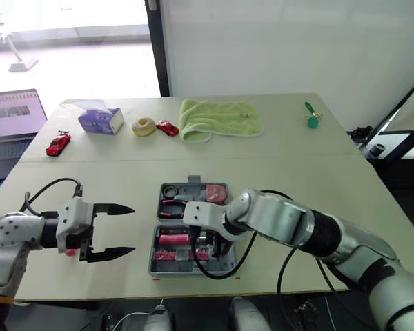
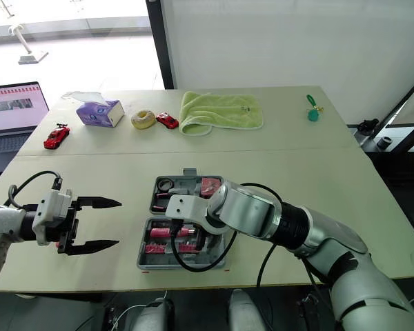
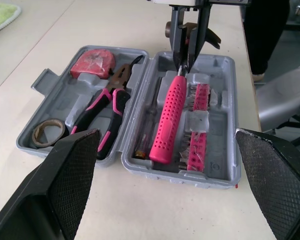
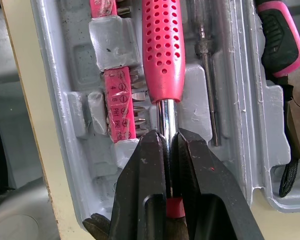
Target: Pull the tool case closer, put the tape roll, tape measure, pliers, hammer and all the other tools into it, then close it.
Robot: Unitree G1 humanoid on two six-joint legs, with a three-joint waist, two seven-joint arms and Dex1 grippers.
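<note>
The grey tool case (image 1: 154, 265) lies open near the table's front edge. Its far half holds a red tape measure (image 3: 92, 62), pink-handled pliers (image 3: 110, 107) and a tape roll (image 3: 48, 132). In the near half lie pink bit holders (image 3: 200, 97) and the hammer (image 3: 169, 117) with its pink handle. My right gripper (image 4: 167, 137) is over the near half, shut on the hammer's metal shaft just past the handle. To the left of the case my left gripper (image 1: 132, 229) hovers open and empty, its fingers (image 3: 72, 170) pointing at the case.
Along the far side of the table lie a green towel (image 1: 219, 117), a purple tissue box (image 1: 100, 118), a yellow ring (image 1: 143, 127), two red toy cars (image 1: 58, 144) and a green object (image 1: 312, 118). A laptop (image 1: 14, 114) stands off the left edge.
</note>
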